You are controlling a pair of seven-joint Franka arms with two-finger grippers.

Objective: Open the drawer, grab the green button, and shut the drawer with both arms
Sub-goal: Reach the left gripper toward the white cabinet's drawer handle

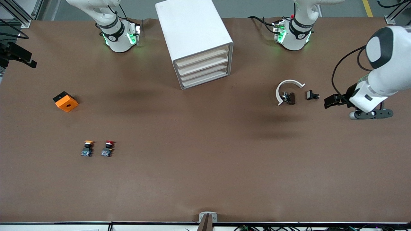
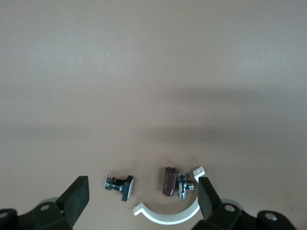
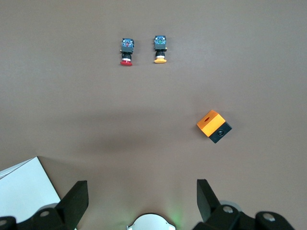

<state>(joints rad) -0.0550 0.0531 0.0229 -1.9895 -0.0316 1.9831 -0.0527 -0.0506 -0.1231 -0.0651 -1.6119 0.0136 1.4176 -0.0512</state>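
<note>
The white cabinet (image 1: pixel 189 25) stands at the middle of the table between the two arm bases. Its four cream drawer fronts (image 1: pixel 205 65) are all shut. No green-capped button shows in any view. My left gripper (image 1: pixel 330 102) hangs open and empty in the air at the left arm's end of the table, beside a few small parts. The left wrist view shows its fingers (image 2: pixel 76 199) wide apart. My right gripper (image 3: pixel 141 201) is at the left edge of the front view. In the right wrist view it is open and empty over the right arm's base (image 3: pixel 148 223), with a cabinet corner (image 3: pixel 21 189) beside it.
A white curved bracket (image 1: pixel 284 88), a brown cylinder with a chrome fitting (image 1: pixel 289 98) and a small black switch (image 1: pixel 312 95) lie near the left gripper. An orange box (image 1: pixel 65 101), a yellow-capped button (image 1: pixel 87 148) and a red-capped button (image 1: pixel 107 148) lie toward the right arm's end.
</note>
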